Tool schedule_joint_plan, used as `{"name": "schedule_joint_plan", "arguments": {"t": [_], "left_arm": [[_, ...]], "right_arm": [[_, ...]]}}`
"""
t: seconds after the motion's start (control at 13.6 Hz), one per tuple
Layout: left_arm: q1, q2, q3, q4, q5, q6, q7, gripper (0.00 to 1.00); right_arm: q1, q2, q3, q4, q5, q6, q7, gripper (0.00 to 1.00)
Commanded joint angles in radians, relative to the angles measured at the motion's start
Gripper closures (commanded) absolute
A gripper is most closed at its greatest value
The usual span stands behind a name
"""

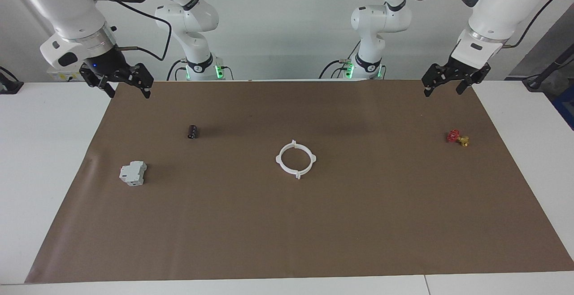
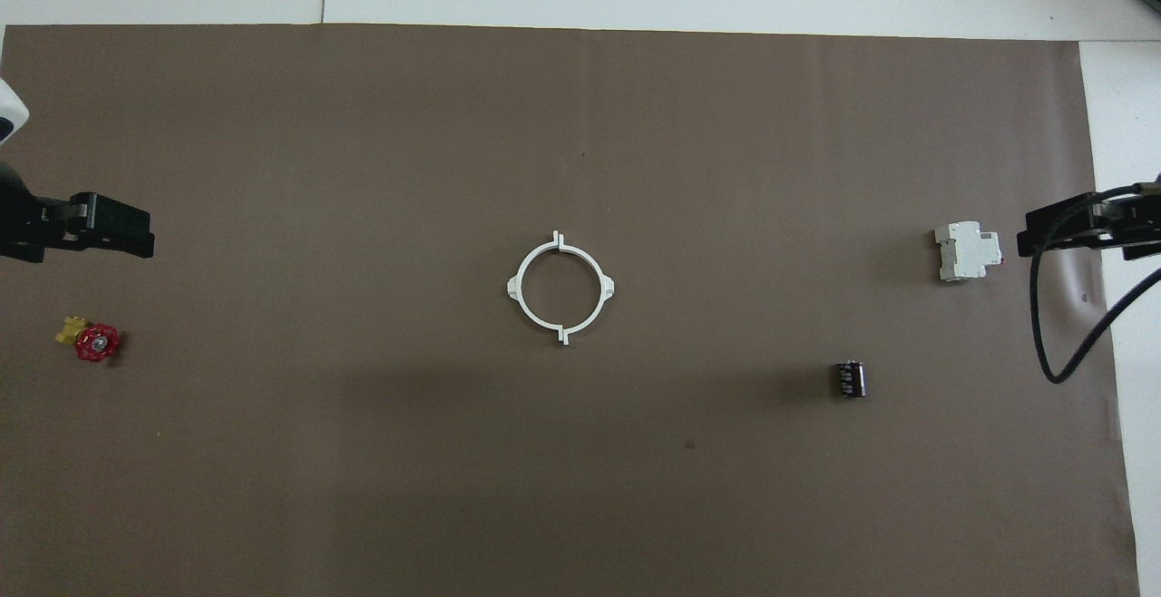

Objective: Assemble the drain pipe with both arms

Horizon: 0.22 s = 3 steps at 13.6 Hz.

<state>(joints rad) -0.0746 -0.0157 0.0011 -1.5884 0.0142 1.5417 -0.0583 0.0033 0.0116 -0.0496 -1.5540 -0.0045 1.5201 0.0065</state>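
The drain pipe's two white half-ring arcs lie together as one ring (image 1: 278, 160) in the middle of the brown mat (image 1: 287, 241). Small tabs stick out at the seams and sides. The ring also shows in the overhead view (image 2: 524, 308). My left gripper (image 1: 443, 91) hangs open and empty in the air over the mat's edge at the left arm's end, and it shows in the overhead view (image 2: 109, 232). My right gripper (image 1: 129, 93) hangs open and empty over the mat's edge at the right arm's end, and it shows in the overhead view (image 2: 1075, 229). Both are far from the ring.
A red-and-yellow valve (image 1: 457, 137) lies toward the left arm's end. A grey blocky device (image 1: 133, 173) and a small black cylinder (image 1: 193, 131) lie toward the right arm's end. White table surrounds the mat.
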Motion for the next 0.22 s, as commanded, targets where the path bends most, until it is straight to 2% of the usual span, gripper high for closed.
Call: {"name": "schedule_joint_plan", "arguments": {"t": [0.0, 0.15], "left_arm": [[-0.014, -0.003, 0.010, 0.016, -0.010, -0.020, -0.014, 0.00], [-0.014, -0.003, 0.010, 0.016, -0.010, -0.020, -0.014, 0.00]], "right_arm": [[-0.006, -0.019, 0.001, -0.027, 0.015, 0.019, -0.025, 0.00], [-0.006, -0.019, 0.001, -0.027, 0.015, 0.019, -0.025, 0.00]]}}
